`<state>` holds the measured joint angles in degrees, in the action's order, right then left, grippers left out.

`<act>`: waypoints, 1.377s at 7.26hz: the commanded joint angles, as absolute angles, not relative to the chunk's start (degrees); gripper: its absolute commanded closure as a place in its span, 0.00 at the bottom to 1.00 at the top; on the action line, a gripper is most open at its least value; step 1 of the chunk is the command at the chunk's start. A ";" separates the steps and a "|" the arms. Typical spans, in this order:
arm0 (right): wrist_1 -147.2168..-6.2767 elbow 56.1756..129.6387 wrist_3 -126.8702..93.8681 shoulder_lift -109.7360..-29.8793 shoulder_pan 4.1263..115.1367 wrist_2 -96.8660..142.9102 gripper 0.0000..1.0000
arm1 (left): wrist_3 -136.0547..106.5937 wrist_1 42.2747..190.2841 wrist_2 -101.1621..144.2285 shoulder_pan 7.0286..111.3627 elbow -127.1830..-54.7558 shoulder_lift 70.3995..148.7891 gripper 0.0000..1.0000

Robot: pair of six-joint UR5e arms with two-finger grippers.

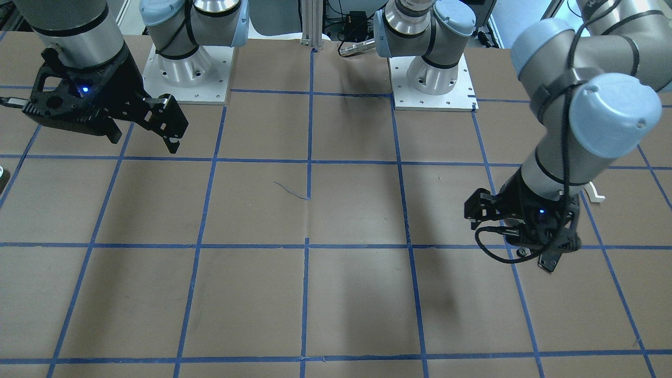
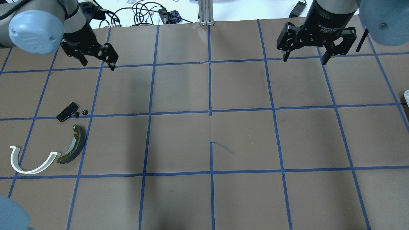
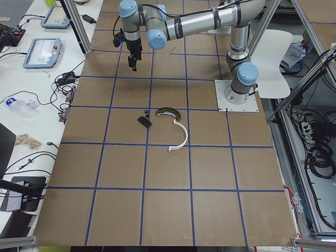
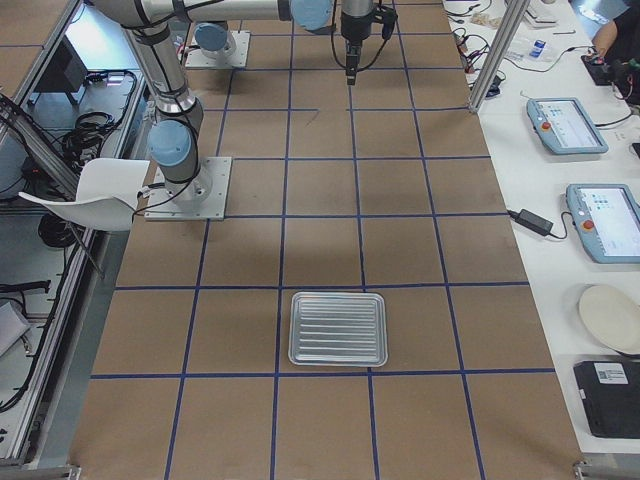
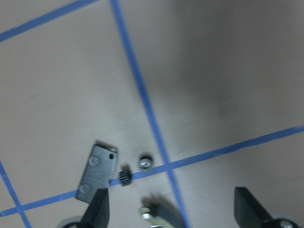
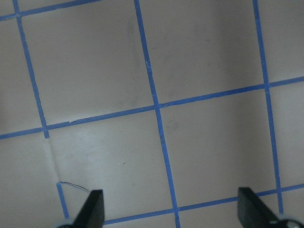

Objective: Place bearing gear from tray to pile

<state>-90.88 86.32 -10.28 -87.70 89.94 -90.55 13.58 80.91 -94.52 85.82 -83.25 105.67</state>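
The pile lies at the table's left: a dark flat pad plate (image 2: 67, 111), an olive brake shoe (image 2: 75, 145) and a white plastic arc (image 2: 32, 161). Two small dark gears (image 2: 84, 112) lie beside the pad plate, and the left wrist view shows both, one with a silver centre (image 5: 145, 162) and one all dark (image 5: 125, 176). The ridged metal tray (image 4: 338, 328) looks empty. My left gripper (image 2: 98, 65) is open and empty, raised beyond the pile. My right gripper (image 2: 304, 60) is open and empty at the far right.
The table is brown paper with a blue tape grid. The tray's edge (image 2: 406, 94) just shows at the overhead view's right border. Both arm bases (image 1: 186, 73) stand on white plates at the robot side. Cables and pendants lie past the far edge.
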 commanded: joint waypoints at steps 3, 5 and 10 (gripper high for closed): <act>-90.88 86.31 -10.02 -87.71 89.91 -90.79 0.00 | 4.66 94.31 -94.22 92.37 -80.24 96.80 0.00; -90.88 86.22 -10.20 -87.71 90.00 -90.44 0.00 | 3.44 89.76 -94.31 91.15 -85.39 92.83 0.00; -94.39 86.22 -9.67 -85.87 89.91 -91.31 0.00 | 3.51 86.46 -88.32 86.40 -90.36 87.98 0.00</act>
